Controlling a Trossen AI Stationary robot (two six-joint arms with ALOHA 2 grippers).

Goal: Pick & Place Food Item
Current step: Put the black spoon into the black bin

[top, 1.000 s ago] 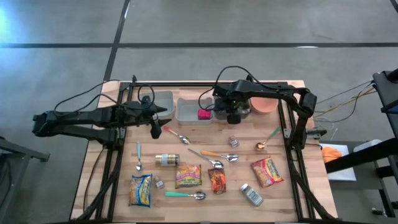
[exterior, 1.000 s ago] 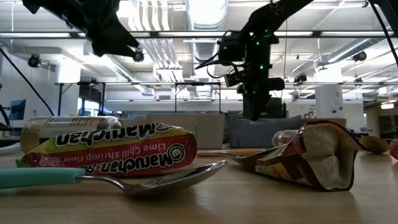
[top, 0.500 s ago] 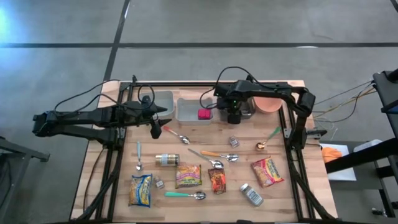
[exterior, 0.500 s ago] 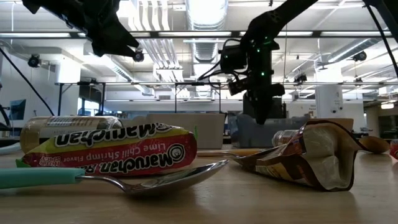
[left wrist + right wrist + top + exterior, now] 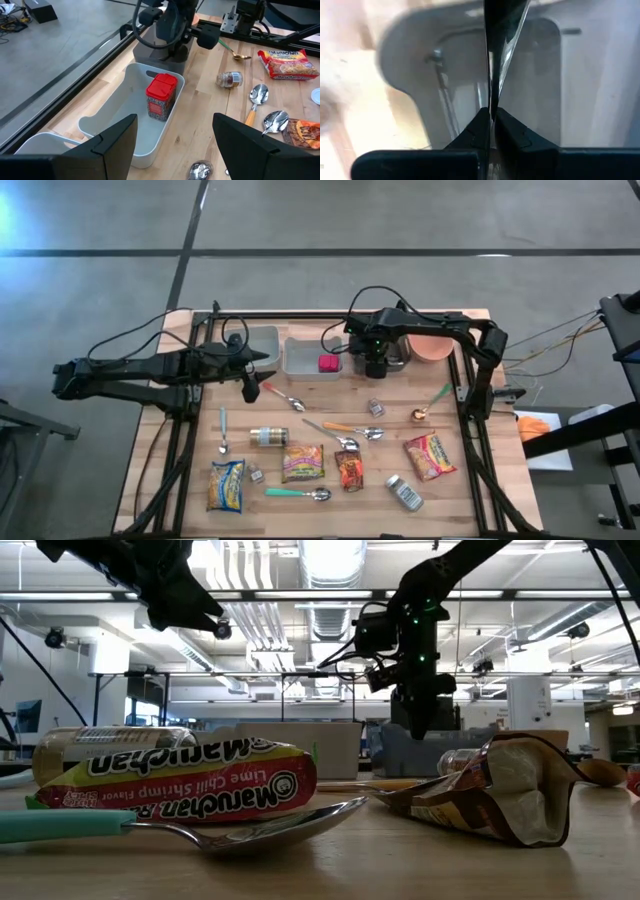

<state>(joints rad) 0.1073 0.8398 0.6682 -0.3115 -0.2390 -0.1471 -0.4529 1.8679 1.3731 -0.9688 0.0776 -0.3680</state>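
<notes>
My right gripper (image 5: 375,368) hangs pointing down over a grey bin (image 5: 405,35) at the table's far edge. It is shut on a thin, dark, glossy item (image 5: 501,45) seen edge-on; what it is I cannot tell. A slim utensil (image 5: 445,95) lies in that bin. My left gripper (image 5: 175,147) hovers open and empty near the white bin (image 5: 125,105), where a red-lidded jar (image 5: 161,97) stands. Ramen packets (image 5: 302,463) (image 5: 429,455) (image 5: 227,485) and a brown pouch (image 5: 349,471) lie flat near the front edge. My right gripper pinches the thin item's near end (image 5: 492,111) between its two fingertips (image 5: 481,125), coming from above and pointing down. The item reaches past the fingertips toward the bin and widens away from them. It is lifted clear of the bin's floor.
An orange bowl (image 5: 430,348) sits right of the grey bin, and another grey bin (image 5: 262,340) stands at the far left. Several spoons (image 5: 288,400) (image 5: 345,435) (image 5: 300,493), a jar (image 5: 268,437) and a shaker (image 5: 404,492) are scattered over the wooden table (image 5: 470,480).
My right gripper has rolled a little about its downward line and edged slightly sideways over the grey bin, staying shut on the thin item.
</notes>
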